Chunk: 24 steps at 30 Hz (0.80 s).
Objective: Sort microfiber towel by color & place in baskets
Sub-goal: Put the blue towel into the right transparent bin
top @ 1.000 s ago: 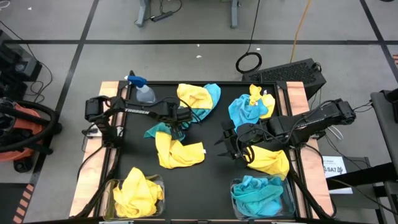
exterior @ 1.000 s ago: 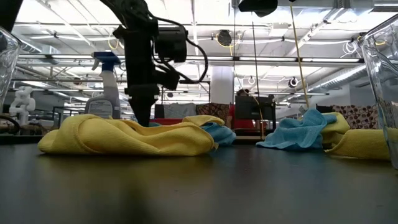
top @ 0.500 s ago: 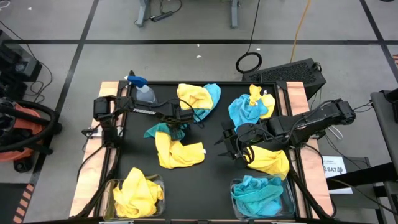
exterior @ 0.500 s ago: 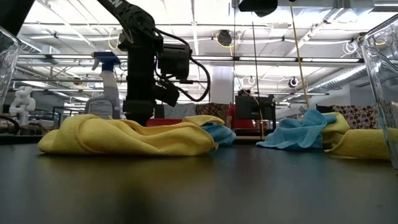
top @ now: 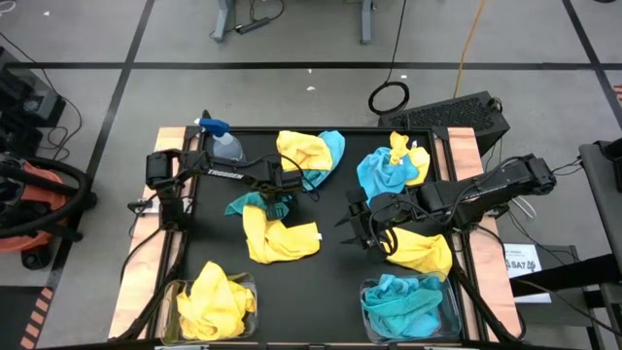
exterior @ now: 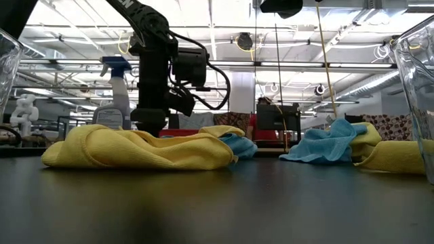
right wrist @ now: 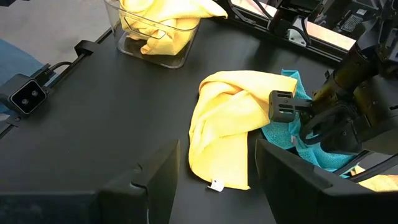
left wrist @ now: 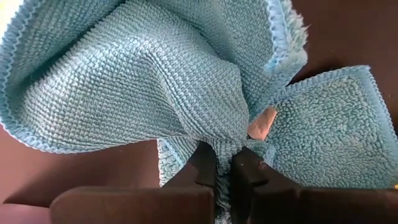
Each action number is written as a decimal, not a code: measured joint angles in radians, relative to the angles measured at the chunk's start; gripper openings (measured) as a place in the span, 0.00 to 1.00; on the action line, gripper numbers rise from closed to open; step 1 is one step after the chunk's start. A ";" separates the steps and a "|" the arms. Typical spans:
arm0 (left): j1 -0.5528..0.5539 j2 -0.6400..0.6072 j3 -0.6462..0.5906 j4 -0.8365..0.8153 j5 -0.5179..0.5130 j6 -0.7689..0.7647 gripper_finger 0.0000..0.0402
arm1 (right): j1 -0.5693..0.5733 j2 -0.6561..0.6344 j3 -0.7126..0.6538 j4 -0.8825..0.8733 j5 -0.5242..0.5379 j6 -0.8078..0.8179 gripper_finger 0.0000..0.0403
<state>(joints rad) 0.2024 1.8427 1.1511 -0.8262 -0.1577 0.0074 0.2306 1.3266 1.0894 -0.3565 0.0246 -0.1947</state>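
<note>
A turquoise microfiber towel (top: 245, 202) lies on the black table, touching a yellow towel (top: 279, 239). My left gripper (top: 278, 197) points down over the turquoise towel and is shut on it. In the low view the yellow towel (exterior: 135, 149) hides its fingertips. My right gripper (top: 354, 229) hangs open above the table's middle, beside another yellow towel (top: 424, 251). Two mixed yellow-and-turquoise piles (top: 311, 156) (top: 391, 167) lie at the far side. The left basket (top: 173, 292) holds yellow cloth. The right basket (top: 450, 309) holds turquoise cloth. My left gripper pinches a bunched fold of the turquoise towel (left wrist: 225, 148) between its two fingers (left wrist: 202, 167), coming from above and pointing down. The cloth puckers in toward the fingertips, and several layers seem gathered there. The rest of the towel (left wrist: 124, 81) lies spread on the table.
A clear spray bottle with a blue trigger (top: 222, 143) stands at the far left corner. Raised wooden rails (top: 155, 233) (top: 466, 156) run along the table's left and right sides. Bare black tabletop (top: 321, 292) lies between the two baskets.
My left gripper has come down onto the turquoise towel and rolled a little about its own axis. In the low view its fingertips have sunk behind the yellow towel. For the last half second it has kept still.
</note>
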 joint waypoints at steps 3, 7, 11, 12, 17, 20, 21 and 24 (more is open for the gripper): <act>-0.001 0.000 0.000 0.002 -0.001 0.000 0.03 | 0.000 0.000 0.000 0.000 0.000 0.000 0.50; -0.001 0.000 0.000 0.002 -0.003 0.002 0.03 | 0.000 0.000 0.000 0.000 0.000 0.000 0.50; -0.001 0.000 0.000 0.002 -0.003 0.007 0.03 | 0.000 0.000 0.000 0.001 0.000 0.000 0.50; -0.002 0.000 0.000 0.002 -0.004 0.009 0.03 | 0.000 0.000 0.000 0.006 0.000 0.000 0.50; -0.003 -0.011 0.000 0.006 -0.004 0.009 0.03 | 0.000 0.000 0.000 0.069 0.000 0.000 0.50; -0.012 -0.036 0.000 0.007 -0.011 0.010 0.03 | 0.000 0.000 0.000 0.104 0.000 0.000 0.50; -0.016 -0.047 0.000 0.007 -0.013 0.010 0.03 | 0.000 0.000 0.000 0.115 -0.001 0.000 0.50; -0.030 -0.087 0.001 -0.001 -0.026 0.009 0.03 | 0.000 0.000 0.000 0.135 0.000 0.000 0.50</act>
<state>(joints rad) 0.1726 1.7560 1.1519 -0.8269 -0.1833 0.0166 0.2310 1.3266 1.0893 -0.2217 0.0242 -0.1947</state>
